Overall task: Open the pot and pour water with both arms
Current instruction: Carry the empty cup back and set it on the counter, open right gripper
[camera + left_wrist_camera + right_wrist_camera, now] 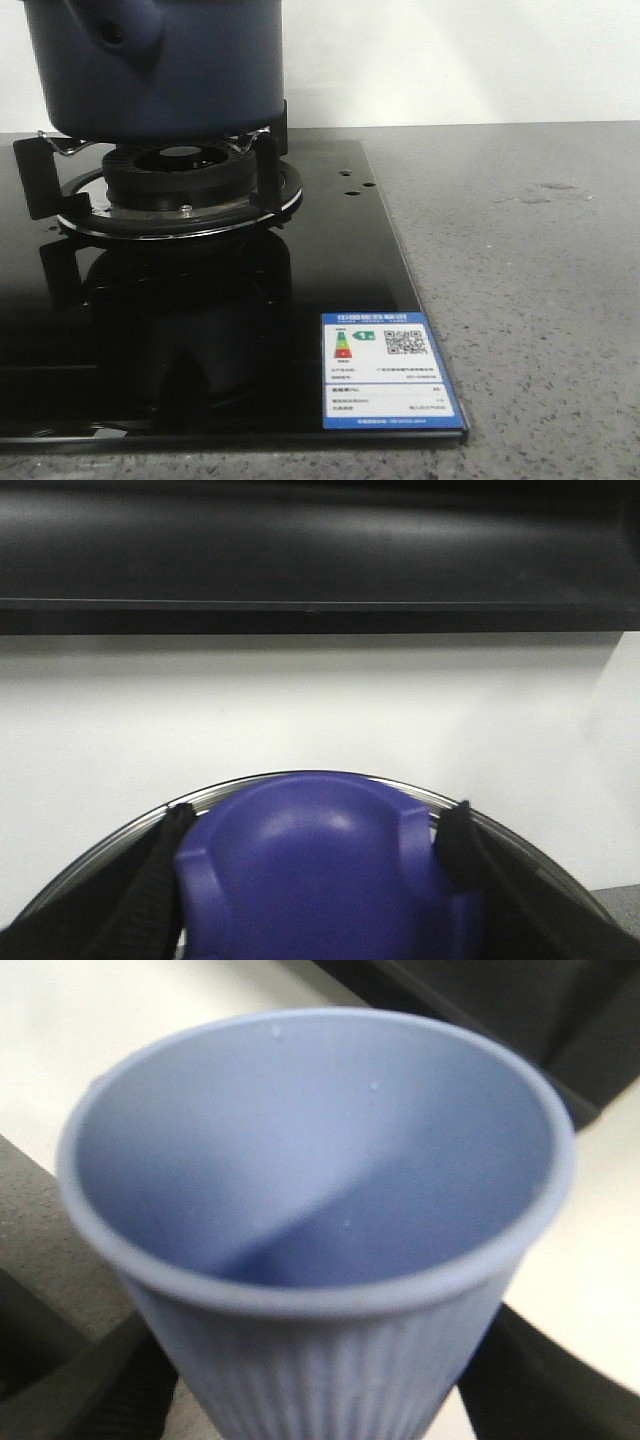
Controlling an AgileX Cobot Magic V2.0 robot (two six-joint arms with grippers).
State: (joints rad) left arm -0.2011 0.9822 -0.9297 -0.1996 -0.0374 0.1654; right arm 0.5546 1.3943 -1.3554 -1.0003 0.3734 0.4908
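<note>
The dark navy-blue pot (160,70) stands on the gas burner (180,175) at the far left; its handle stub (115,30) shows, and its top is cut off by the frame edge. Neither gripper shows in the front view. My left gripper (310,865) is shut on the blue knob (320,880) of the lid, one black finger on each side; the lid's metal rim (520,845) curves behind it, seen against a white wall. My right gripper (310,1390) is shut on the light blue ribbed cup (320,1160), whose mouth faces the camera and looks empty.
The black glass stove top (200,330) carries a blue-and-white energy label (388,370) at its front right corner. Grey speckled counter (520,250) lies to the right. A black band (320,550) runs above the white wall in the left wrist view.
</note>
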